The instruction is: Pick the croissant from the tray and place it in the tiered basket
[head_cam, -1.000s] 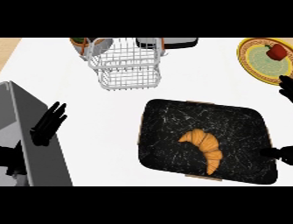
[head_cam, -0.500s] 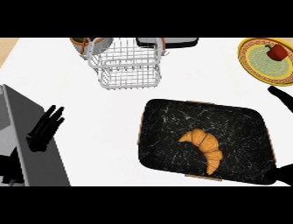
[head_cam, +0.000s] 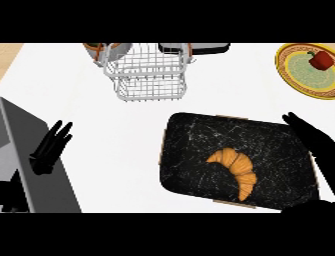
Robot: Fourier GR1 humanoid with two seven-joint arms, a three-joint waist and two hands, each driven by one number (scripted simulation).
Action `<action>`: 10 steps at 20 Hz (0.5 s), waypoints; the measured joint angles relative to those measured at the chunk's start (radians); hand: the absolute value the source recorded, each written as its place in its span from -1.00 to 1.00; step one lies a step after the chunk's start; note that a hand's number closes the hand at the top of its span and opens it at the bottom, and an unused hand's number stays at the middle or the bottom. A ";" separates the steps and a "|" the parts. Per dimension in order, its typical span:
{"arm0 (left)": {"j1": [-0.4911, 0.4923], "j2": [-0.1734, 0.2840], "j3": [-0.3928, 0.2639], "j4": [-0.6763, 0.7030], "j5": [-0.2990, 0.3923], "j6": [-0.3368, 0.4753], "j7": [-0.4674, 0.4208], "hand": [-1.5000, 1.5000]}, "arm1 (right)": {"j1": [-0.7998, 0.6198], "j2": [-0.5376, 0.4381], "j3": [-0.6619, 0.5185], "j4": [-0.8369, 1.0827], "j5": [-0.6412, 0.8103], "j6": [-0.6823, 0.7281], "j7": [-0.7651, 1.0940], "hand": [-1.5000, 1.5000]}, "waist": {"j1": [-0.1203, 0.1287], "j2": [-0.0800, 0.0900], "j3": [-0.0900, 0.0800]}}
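Golden-brown and curved, the croissant (head_cam: 236, 166) lies untouched on the black marbled tray (head_cam: 192, 145), a little toward the tray's near side, with nothing gripping it. You are at the approach step: the pick has not begun.

Your right hand (head_cam: 325, 147) sits over the tray's right edge, its fingers straight and spread, pointing toward the far side of the desk (head_cam: 89, 115). It holds nothing, and it is near the croissant but clearly apart from it. I judge the next move calls for you to bring that hand leftward and down over the pastry, then curl the fingers and thumb round its thick middle rather than a thin tip, which looks likelier to slip out.

Beyond the tray, the wire tiered basket (head_cam: 148, 75) stands at the far edge of the desk, left of the tray's line. Once you have the croissant you will need to carry it away from you and across to the left, and come in over the basket's open top, clearing the wire rim.

A yellow-rimmed plate (head_cam: 303, 82) with a red item (head_cam: 320, 60) sits in the far right corner, off your path. Your left hand (head_cam: 50, 147) rests open near the left edge, beside a grey box (head_cam: 7, 135), fingers up.
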 measured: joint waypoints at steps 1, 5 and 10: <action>-0.001 -0.003 -0.001 -0.004 -0.007 -0.001 0.000 0.00 | -0.008 0.007 0.021 0.013 0.029 0.004 0.018 -1.00 | 0.004 0.001 0.001; 0.008 -0.014 0.007 -0.023 -0.028 -0.008 0.000 0.00 | -0.034 0.020 0.091 0.010 0.105 0.052 0.128 -1.00 | 0.007 0.002 0.001; 0.015 -0.028 0.017 -0.039 -0.052 -0.019 0.001 0.00 | -0.095 0.095 0.165 0.038 0.160 0.105 0.243 -1.00 | 0.014 0.004 0.002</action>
